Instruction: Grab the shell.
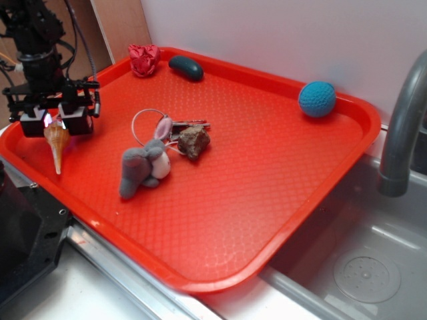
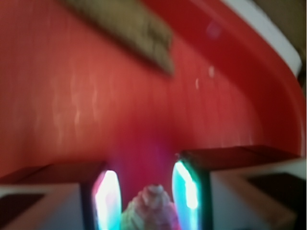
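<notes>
The shell (image 1: 57, 144) is a tan-orange spiral cone hanging point-down at the tray's left side, its pale tip just above the red tray (image 1: 267, 200). My gripper (image 1: 57, 127) is shut on the shell's wide ribbed top, one black finger on each side. The wrist view is blurred; there the shell's ribbed top (image 2: 149, 211) sits between the two glowing pads (image 2: 108, 201) of the gripper (image 2: 146, 201).
A grey plush bunny (image 1: 142, 168), a brown lumpy rock (image 1: 195, 142) and a key ring (image 1: 148, 123) lie mid-tray. A red crumpled piece (image 1: 144, 59), a dark oval object (image 1: 186, 67) and a blue ball (image 1: 317, 99) sit along the back. A flat brown bark-like piece (image 2: 129, 28) lies ahead. Faucet (image 1: 400, 133) and sink (image 1: 373, 273) are at the right.
</notes>
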Controlling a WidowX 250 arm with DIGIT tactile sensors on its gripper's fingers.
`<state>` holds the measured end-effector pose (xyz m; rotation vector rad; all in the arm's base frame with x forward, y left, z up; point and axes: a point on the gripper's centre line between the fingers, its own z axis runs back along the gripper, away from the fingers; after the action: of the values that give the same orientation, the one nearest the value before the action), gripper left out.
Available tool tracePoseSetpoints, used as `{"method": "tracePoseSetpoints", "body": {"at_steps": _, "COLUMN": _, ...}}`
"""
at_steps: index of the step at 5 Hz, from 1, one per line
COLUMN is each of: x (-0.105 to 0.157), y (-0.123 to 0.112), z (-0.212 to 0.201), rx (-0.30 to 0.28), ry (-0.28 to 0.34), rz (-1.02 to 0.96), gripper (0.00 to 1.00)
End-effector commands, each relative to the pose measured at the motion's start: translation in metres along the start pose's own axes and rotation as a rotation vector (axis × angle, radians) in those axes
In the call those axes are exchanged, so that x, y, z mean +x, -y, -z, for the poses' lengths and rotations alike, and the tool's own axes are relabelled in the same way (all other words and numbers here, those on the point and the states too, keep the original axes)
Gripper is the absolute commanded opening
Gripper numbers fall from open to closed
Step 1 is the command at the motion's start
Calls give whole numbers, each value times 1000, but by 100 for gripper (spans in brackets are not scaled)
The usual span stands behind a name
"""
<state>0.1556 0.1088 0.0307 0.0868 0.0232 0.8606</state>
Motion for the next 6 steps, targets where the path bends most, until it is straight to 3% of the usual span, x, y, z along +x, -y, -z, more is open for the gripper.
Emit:
{"method": "tracePoseSetpoints", "body": {"at_steps": 1, "x": -20, "y": 47, "z": -120, "rx": -228, "ry": 165, "rz": 497, "gripper": 0}}
{"method": "tracePoseSetpoints", "body": {"at_steps": 2, "x": -26, "y": 60, "z": -172, "rx": -253, "ry": 145, "rz": 746, "gripper": 0}}
{"method": "tracePoseSetpoints", "body": {"at_steps": 3, "x": -22, "y": 67, "z": -189, "rx": -277, "ry": 96, "rz": 818, "gripper": 0}}
{"method": "tracePoseSetpoints", "body": {"at_steps": 5, "x": -35, "y": 80, "z": -196, "rx": -208, "ry": 86, "rz": 910, "gripper": 0}}
{"method": "tracePoseSetpoints", "body": {"at_steps": 6, "x": -39, "y": 80, "z": -198, "rx": -199, "ry": 96, "rz": 923, "gripper": 0}}
